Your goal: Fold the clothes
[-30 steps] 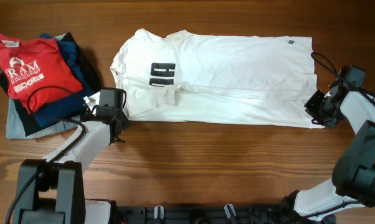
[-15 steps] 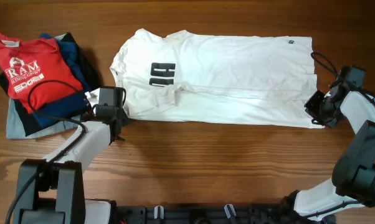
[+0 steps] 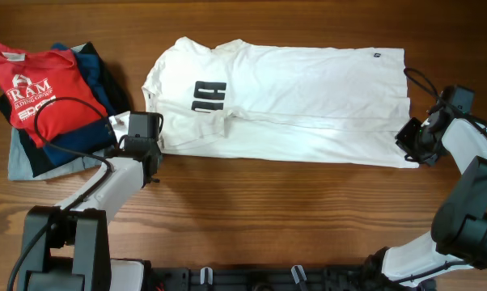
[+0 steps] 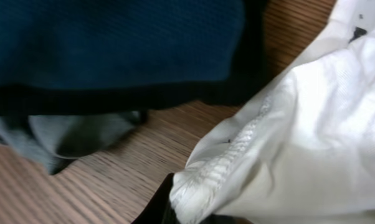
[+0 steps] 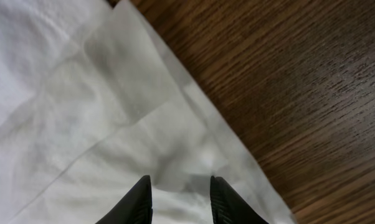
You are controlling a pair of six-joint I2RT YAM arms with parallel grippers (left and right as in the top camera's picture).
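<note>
Left claw point(image 3: 146, 137) nipped shut on a hem of the white T-shirt point(image 3: 292, 105) — cloth bunched there. Right claw point(image 5: 180, 194) part open, tips astride the shirt's 4 o'clock corner. Shirt lies flat, tabletop point(image 3: 268, 210) centre, collar toward 9 o'clock.

The left arm point(image 3: 106, 184) stretches forward, with the left gripper point(image 3: 149, 133) low and pinching the shirt point(image 4: 312, 137) hem. The right arm point(image 3: 472, 166) bends inward, and the right gripper point(image 5: 178, 198) sits low with its fingers slightly parted.
</note>
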